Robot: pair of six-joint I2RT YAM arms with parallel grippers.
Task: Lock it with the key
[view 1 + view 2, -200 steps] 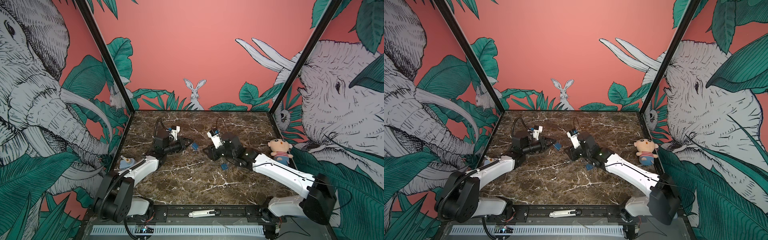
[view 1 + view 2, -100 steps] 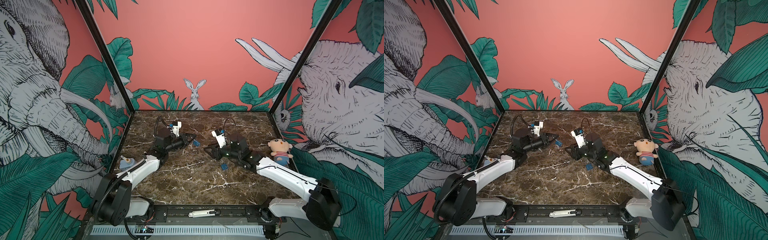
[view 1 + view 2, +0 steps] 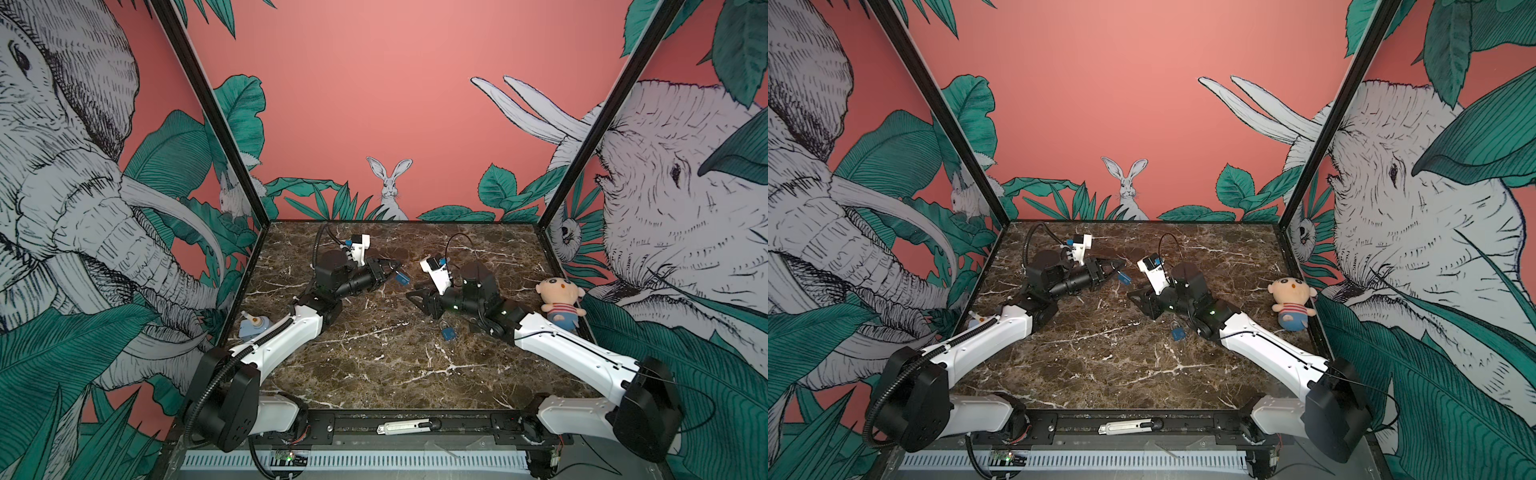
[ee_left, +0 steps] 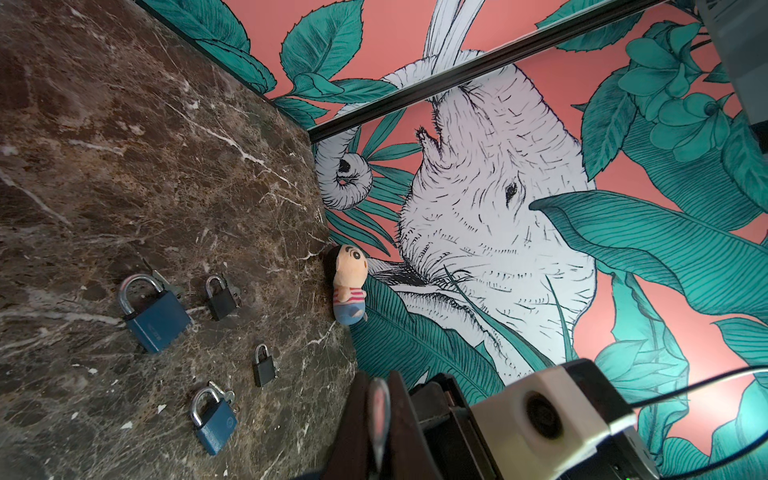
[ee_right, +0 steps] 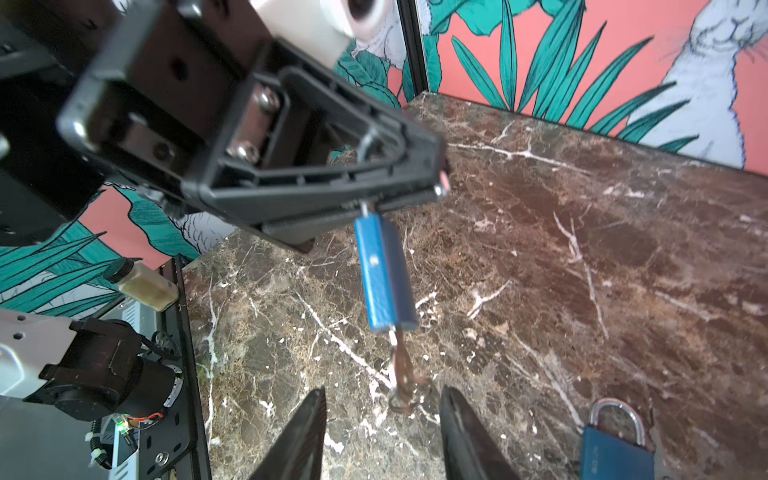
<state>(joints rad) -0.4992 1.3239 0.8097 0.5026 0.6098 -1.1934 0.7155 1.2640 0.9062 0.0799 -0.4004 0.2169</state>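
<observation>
One second on, left claw (image 3: 395, 266), clamped on the blue padlock (image 5: 384, 274), has shifted; right claw (image 5: 382, 390) gapes near the key (image 5: 402, 365).

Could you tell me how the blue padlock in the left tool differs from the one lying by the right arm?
The held padlock hangs in the air, its shackle pinched in the shut left tool; the lying padlock rests flat on the table. The held padlock has a key in its underside; the lying padlock's underside cannot be made out. Both have blue bodies and silvery shackles.
</observation>
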